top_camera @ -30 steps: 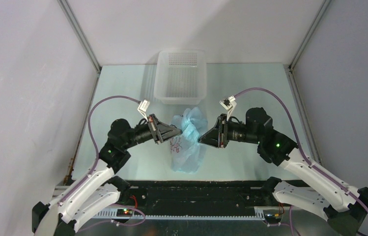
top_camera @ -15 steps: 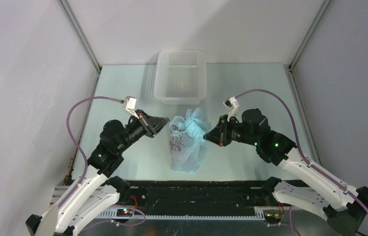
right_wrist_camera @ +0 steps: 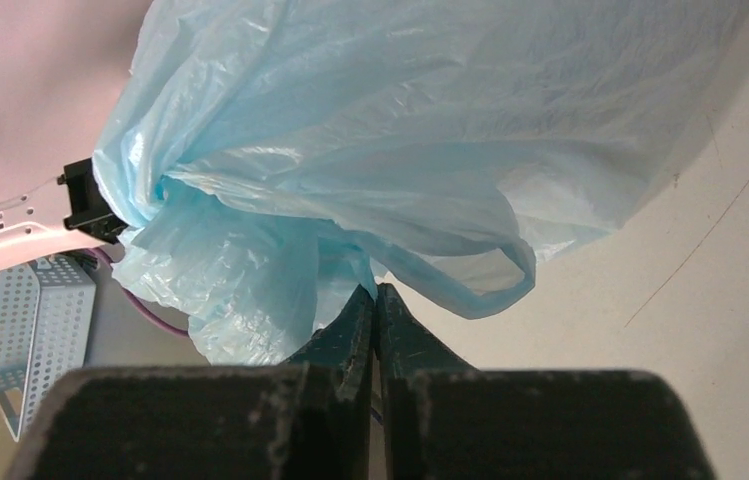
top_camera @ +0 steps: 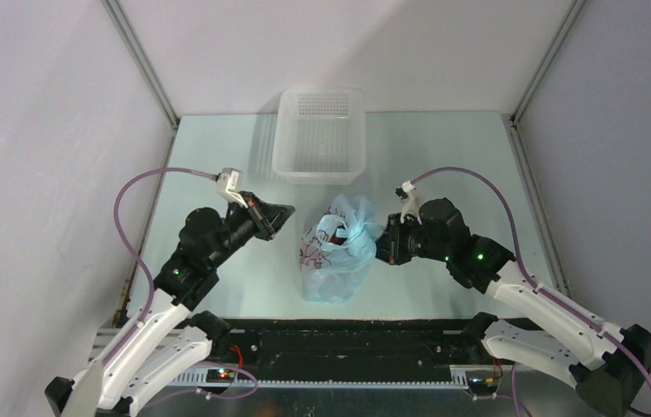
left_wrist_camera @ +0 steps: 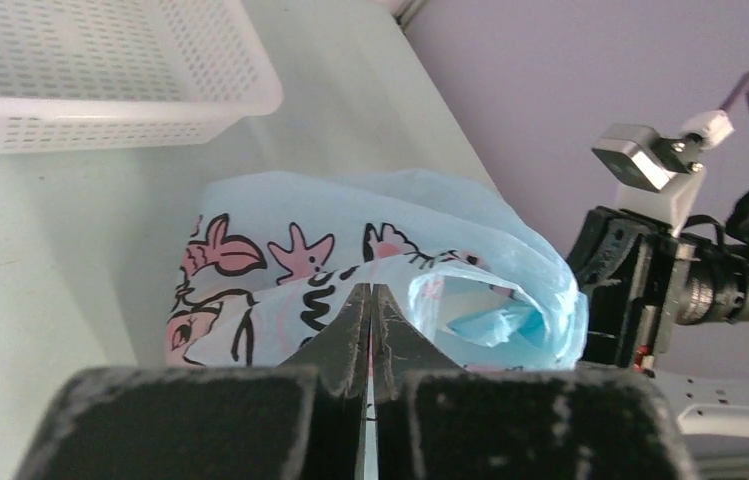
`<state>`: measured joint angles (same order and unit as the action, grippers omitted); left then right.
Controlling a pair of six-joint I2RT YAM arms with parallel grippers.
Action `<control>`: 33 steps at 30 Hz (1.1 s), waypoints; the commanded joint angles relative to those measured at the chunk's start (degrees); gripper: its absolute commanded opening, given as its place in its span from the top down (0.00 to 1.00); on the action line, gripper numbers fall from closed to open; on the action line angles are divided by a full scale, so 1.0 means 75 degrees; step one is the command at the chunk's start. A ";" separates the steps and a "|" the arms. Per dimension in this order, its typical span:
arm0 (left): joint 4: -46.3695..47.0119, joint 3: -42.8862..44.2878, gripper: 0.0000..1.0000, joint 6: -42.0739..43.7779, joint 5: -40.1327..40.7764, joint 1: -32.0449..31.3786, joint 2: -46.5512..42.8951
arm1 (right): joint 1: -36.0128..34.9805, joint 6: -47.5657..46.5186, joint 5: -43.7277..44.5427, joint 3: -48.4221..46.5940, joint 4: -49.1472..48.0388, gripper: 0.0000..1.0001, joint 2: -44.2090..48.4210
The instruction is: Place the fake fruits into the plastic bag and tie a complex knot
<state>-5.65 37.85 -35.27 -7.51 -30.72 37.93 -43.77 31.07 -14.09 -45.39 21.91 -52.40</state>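
Judging progress from the bag alone, I rate the loading step as done: the plastic bag (top_camera: 330,271) stands bulged and closed over between my two pincers, though only one red item, likely a fake fruit, can be made out through the film, so I cannot confirm that all of them are inside. The bag's top is bunched into the knot (top_camera: 354,229), which sits directly at the tips of my right pincer (right_wrist_camera: 376,292). From the right wrist view a slack loop (right_wrist_camera: 475,283) hangs just beside those tips, so I judge the knot formed but not cinched; tightening and any further passes are left. My right pincer is closed, with its tips buried in the gathered blue film, and appears to nip a fold of it. My left pincer (left_wrist_camera: 370,292) is closed on nothing; the bag's printed side lies straight ahead of it, near but not touching. The white basket (top_camera: 320,165) lies well beyond both pincers, on the far side of the table (top_camera: 217,156). Pose: the left arm is folded, its forearm raised and angled inward, with the pincer pointing at the bag. The right arm reaches in low from the opposite side, its wrist roughly level, with the pincer pressed against the bag's upper part.
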 commanded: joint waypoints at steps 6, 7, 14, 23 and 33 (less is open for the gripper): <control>-0.0005 0.0640 0.81 0.0446 -0.0815 0.0037 -0.0016 | 0.0041 -0.0021 0.0056 -0.0031 -0.0005 0.60 0.0635; -0.0054 0.0674 0.80 0.0533 -0.0833 0.0033 -0.0017 | 0.0050 -0.0008 0.0083 -0.0036 0.0146 0.57 0.0717; -0.0473 0.0918 0.71 0.0766 -0.0858 0.0042 -0.0055 | 0.0177 -0.0038 0.0569 -0.0162 0.1267 0.29 0.1645; -0.0525 0.0952 0.65 0.0783 -0.0954 0.0041 -0.0066 | 0.0167 -0.0145 0.1008 -0.1126 0.1706 0.19 0.2034; -0.0542 0.0877 0.62 0.0728 -0.0973 0.0035 -0.0102 | -0.0868 -0.0117 0.1981 -0.2498 0.1296 0.18 0.0855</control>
<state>-10.52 42.15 -30.89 -13.82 -30.72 37.80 -47.31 31.00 -4.40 -60.23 33.95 -41.58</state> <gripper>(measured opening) 0.371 0.818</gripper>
